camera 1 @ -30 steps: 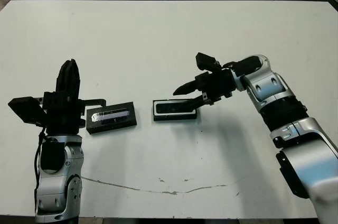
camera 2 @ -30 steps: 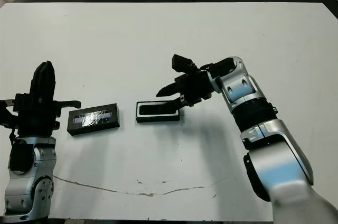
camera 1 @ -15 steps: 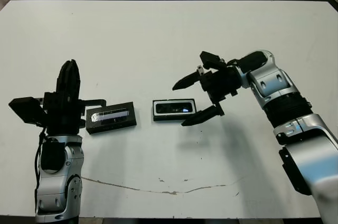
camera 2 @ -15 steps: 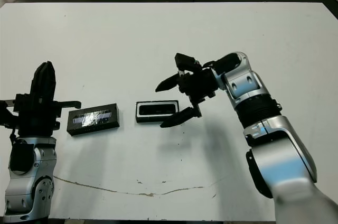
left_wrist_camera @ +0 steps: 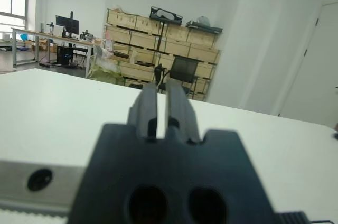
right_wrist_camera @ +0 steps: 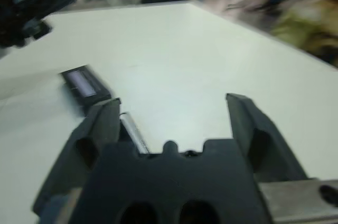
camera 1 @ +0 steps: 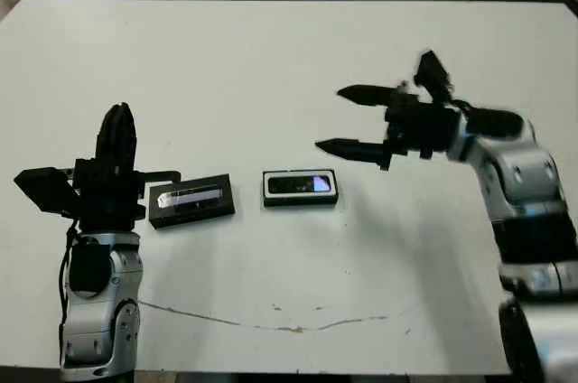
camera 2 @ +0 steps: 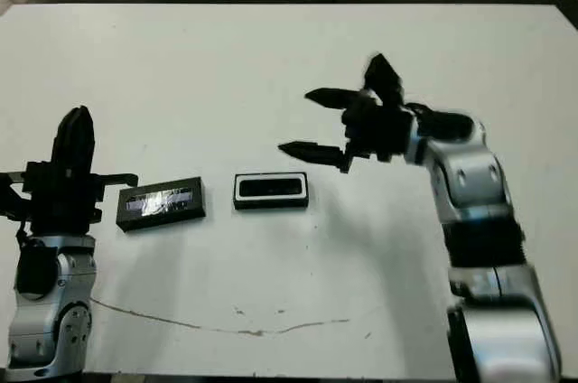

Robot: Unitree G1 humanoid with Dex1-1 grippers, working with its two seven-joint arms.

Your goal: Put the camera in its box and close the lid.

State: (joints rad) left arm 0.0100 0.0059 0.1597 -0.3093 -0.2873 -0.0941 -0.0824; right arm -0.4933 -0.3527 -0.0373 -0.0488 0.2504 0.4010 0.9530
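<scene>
Camera (camera 1: 301, 185): it lies inside the box (camera 1: 301, 199), in the middle of the table (camera 1: 271, 58).
Lid (camera 1: 191, 200): it sits just beside the box, not on it yet.
Our right gripper (camera 1: 350, 121): wide apart, holding nothing, up off the box.
Our left gripper (camera 1: 116, 135): pressed together, pointing up beside the lid, likely because it lifts the lid next.

Slim black camera (camera 1: 301, 185) lying flat inside the white-lined black box (camera 1: 301, 200), box uncovered, around the counter's middle. Flat black lid (camera 1: 191, 200) with silvery strip, slightly askew, just left of it, apart.
</scene>
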